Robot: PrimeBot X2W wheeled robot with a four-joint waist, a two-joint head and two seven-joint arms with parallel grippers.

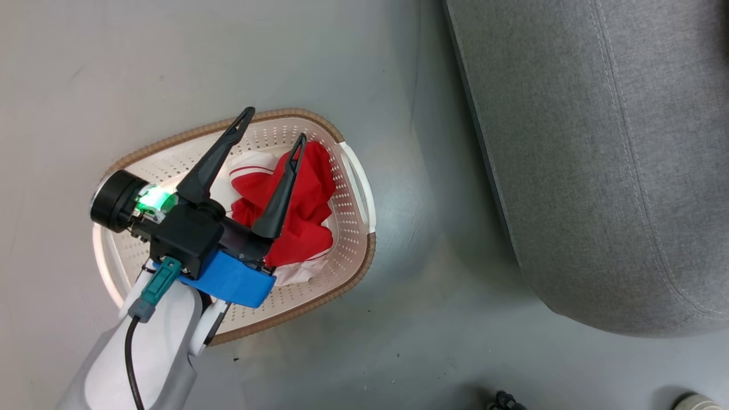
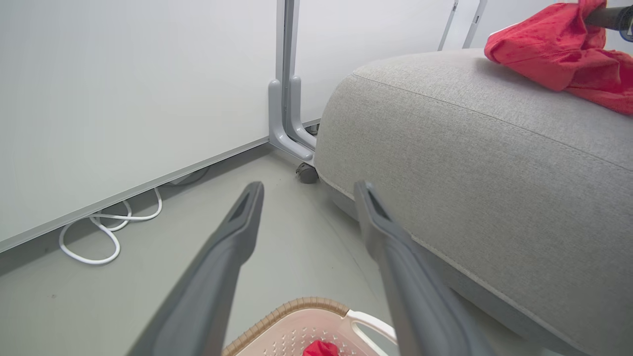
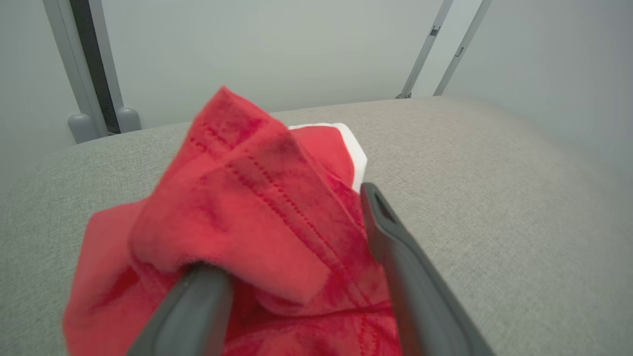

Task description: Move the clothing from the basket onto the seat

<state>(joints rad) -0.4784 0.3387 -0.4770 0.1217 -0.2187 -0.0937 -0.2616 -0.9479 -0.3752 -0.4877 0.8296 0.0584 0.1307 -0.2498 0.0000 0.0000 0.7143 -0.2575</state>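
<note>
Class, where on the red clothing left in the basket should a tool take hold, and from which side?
Probably pinch the clothing at its bunched red top fold, from above: the basket walls block sideways approaches.

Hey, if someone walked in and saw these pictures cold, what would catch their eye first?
The bright red clothing bunched in the cream basket on the floor, with the open left hand poised over it. Beside it looms the big grey seat, where another red garment lies partly draped over the open right hand.
</note>
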